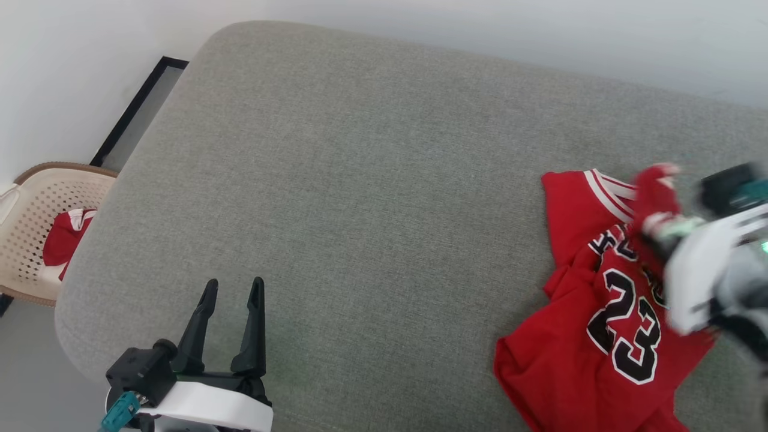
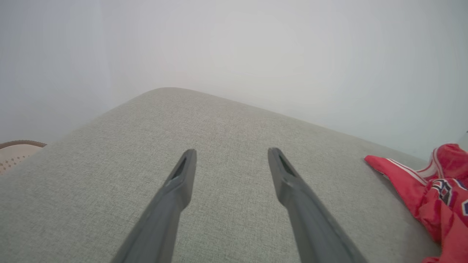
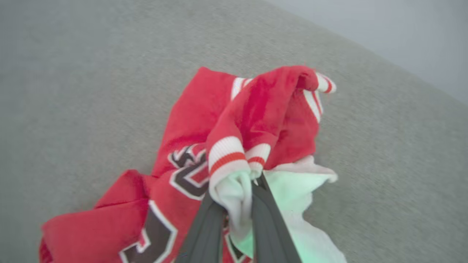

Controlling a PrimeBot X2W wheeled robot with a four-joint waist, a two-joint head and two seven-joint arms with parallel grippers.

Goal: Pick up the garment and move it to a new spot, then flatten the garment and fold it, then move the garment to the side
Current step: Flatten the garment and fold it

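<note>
While raised over the right end of the grey cushion (image 1: 360, 180), grips with the right gripper (image 3: 239, 193), jaws nearly closed, a white fold of the garment (image 1: 600, 336) just by a red-and-white striped cuff. Has the rest of the garment crumpled on the cushion's right end, number 23 facing up, lettering partly hidden in folds. Holds the left gripper (image 1: 234, 287) over the cushion's near left part, jaws wide apart with nothing between them, well apart from the garment. Shows a pale basket (image 1: 36, 204) beside the cushion's left edge, with a red-and-white cloth (image 1: 63, 237) inside.
</note>
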